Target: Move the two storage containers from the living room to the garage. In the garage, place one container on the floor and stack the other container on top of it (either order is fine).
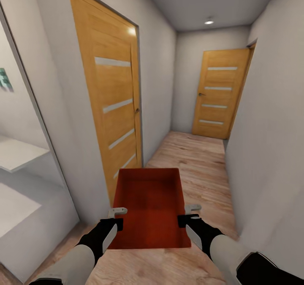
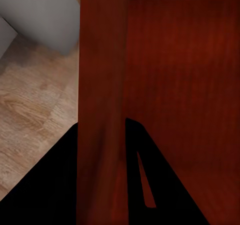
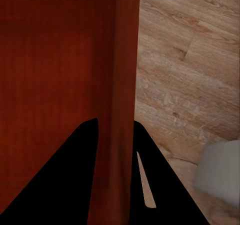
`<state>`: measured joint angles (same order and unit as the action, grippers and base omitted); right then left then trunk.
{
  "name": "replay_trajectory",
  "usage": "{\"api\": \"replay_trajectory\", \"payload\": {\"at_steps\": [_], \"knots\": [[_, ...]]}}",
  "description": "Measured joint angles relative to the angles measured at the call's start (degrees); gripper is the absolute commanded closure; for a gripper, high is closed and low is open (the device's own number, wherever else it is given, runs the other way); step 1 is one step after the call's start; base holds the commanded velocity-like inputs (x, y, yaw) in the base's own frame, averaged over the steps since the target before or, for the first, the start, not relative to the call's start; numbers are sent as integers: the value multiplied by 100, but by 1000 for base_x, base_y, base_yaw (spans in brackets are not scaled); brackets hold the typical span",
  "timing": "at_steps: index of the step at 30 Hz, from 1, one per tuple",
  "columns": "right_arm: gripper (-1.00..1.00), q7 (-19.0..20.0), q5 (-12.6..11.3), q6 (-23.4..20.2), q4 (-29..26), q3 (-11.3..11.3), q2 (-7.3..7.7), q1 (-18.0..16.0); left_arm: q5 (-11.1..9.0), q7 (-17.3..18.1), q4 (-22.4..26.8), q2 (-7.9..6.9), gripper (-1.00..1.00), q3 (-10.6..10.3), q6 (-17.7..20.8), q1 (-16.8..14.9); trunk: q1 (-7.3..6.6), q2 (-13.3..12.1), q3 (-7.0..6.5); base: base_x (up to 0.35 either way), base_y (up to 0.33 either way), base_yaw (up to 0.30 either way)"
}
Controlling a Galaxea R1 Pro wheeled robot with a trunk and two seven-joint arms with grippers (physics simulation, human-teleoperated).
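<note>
head forward-down, wrists close on container (image 1: 153, 206)

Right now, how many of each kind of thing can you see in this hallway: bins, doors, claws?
Red-orange storage container: 1
Wooden doors: 2, a near door and a far door
Claws: 2, the left claw and the right claw, each clamped on a container wall
Total: 5

Storage container (image 2: 175, 85) cut off by wrist picture edges only.
</note>
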<state>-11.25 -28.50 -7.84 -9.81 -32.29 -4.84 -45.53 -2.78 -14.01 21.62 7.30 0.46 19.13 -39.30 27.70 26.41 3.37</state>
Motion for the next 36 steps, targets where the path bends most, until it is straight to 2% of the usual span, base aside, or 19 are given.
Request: {"api": "replay_trajectory", "payload": {"at_steps": [24,36], "knots": [[100,0,0,-1,0,0,0,0,0,0,0,0,100,2,0,0,0,0,0,321,0,-1],[100,-1,0,-1,-1,-1,0,0,1,0,-1,1,100,3,-1,-1,0,0,-19,321,0,-116]]}}
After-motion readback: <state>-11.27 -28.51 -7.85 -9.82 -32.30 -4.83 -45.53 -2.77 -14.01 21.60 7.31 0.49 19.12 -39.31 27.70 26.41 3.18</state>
